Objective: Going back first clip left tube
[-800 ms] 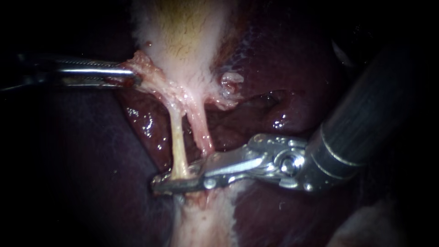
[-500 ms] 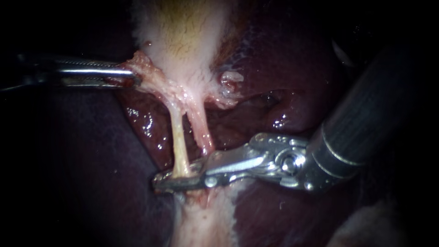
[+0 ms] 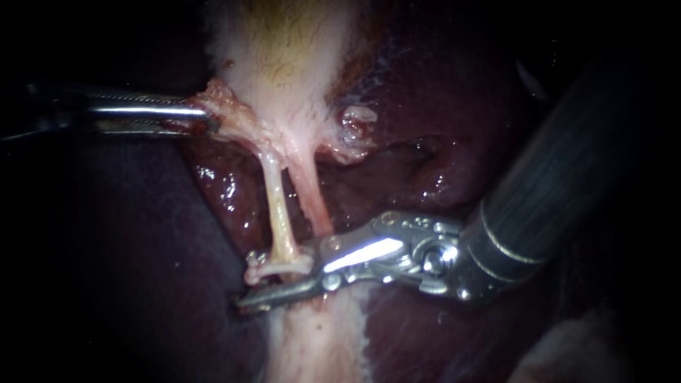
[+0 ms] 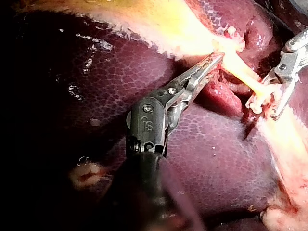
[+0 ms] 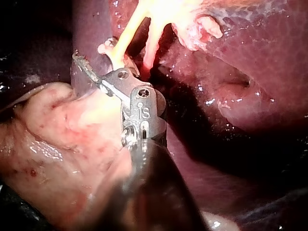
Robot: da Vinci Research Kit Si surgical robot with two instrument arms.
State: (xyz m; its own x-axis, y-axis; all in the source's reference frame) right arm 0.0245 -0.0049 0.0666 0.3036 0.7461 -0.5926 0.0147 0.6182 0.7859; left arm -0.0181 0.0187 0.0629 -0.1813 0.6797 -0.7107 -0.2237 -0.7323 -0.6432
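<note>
Two pale tubes run down from the gallbladder [image 3: 284,50]: the left tube [image 3: 278,213] and the right tube [image 3: 312,198]. A whitish clip [image 3: 273,268] sits across the low end of the left tube. My right instrument [image 3: 273,285] comes in from the right, its jaws open around the clip, with the lower jaw showing just beneath it. The clip [image 4: 260,100] also shows between those jaws in the left wrist view. My left instrument [image 3: 202,119] is shut on the tissue at the gallbladder's neck, beside the tubes' upper end.
Dark red liver [image 3: 440,106] lies on both sides of the tubes, with a wet fold to the right. Pale fatty tissue [image 3: 312,340] lies below the clip. The right instrument's thick shaft [image 3: 553,184] crosses the upper right.
The right instrument's jaws have opened, and the clip now shows on the left tube. Its wrist has shifted a little to the left. The left instrument has held still.
</note>
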